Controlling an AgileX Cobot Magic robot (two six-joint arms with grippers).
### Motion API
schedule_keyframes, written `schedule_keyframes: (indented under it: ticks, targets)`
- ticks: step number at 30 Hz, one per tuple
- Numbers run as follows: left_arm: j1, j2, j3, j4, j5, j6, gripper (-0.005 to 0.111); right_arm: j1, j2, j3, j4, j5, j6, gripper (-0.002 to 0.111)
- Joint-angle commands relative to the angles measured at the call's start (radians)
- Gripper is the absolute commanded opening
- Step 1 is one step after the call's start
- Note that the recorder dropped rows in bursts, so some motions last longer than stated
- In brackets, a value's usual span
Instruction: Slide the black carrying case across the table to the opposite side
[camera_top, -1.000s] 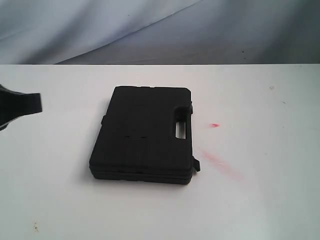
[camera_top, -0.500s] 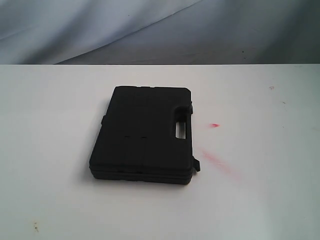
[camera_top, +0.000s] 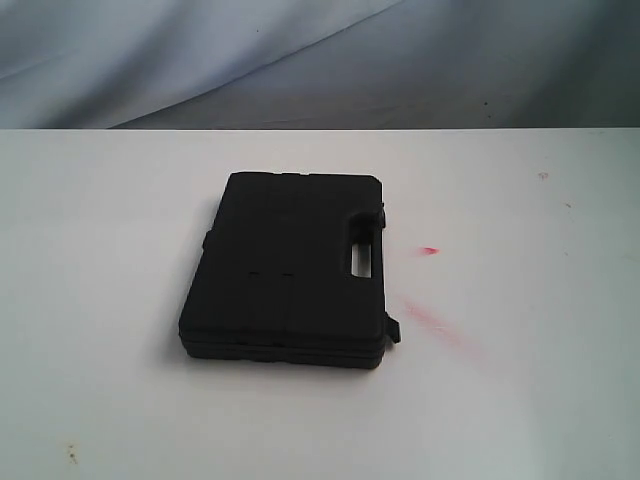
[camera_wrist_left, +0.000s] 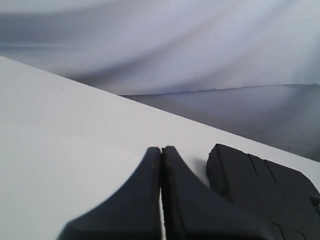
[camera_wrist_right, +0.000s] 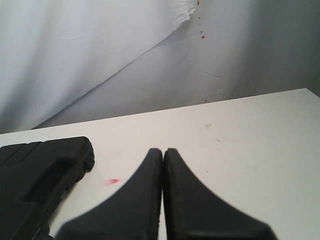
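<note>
The black carrying case (camera_top: 285, 265) lies flat on the white table (camera_top: 520, 400), about the middle of it and a little to the left as the exterior camera sees it. Its handle slot (camera_top: 362, 250) and two small latches (camera_top: 393, 328) face the right side. Neither arm shows in that wide view.

From the wrist cameras, the left gripper (camera_wrist_left: 161, 149) has its fingers pressed together with nothing between them. It hangs above bare tabletop, near one corner of the case (camera_wrist_left: 265, 185) but clear of it. The right gripper (camera_wrist_right: 163, 150) is closed and empty too, with the case (camera_wrist_right: 35, 170) off to one side and apart from it.

To my eye nothing is pushing at this moment. The case rests mid-table with no contact, so the slide looks either not begun or only part done. The next move calls for one closed gripper to drop low against a long side edge, near its middle so the case does not spin, and push level across.

The tabletop is smooth and plain, marked by red smears (camera_top: 432, 322) just right of the case and a few dark specks. A wrinkled pale grey cloth backdrop (camera_top: 300, 60) hangs behind the far edge.
</note>
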Motion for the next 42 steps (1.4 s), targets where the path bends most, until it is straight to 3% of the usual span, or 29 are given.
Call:
schedule_keyframes:
  ticks: [1, 10, 14, 42]
  targets:
    - [0.003, -0.105, 0.029, 0.004, -0.021, 0.09, 0.0, -0.007, -0.003, 0.004, 0.0, -0.001, -0.005, 0.0]
    - [-0.014, -0.226, 0.029, -0.006, 0.094, 0.182, 0.0, -0.007, -0.003, 0.004, 0.0, -0.001, -0.005, 0.0]
    - [-0.038, -0.226, 0.029, -0.027, 0.091, 0.192, 0.0, -0.007, -0.003, 0.004, 0.0, -0.001, -0.005, 0.0]
    - [-0.04, -0.226, 0.029, -0.001, 0.13, 0.188, 0.0, -0.007, -0.003, 0.004, 0.0, -0.001, -0.005, 0.0]
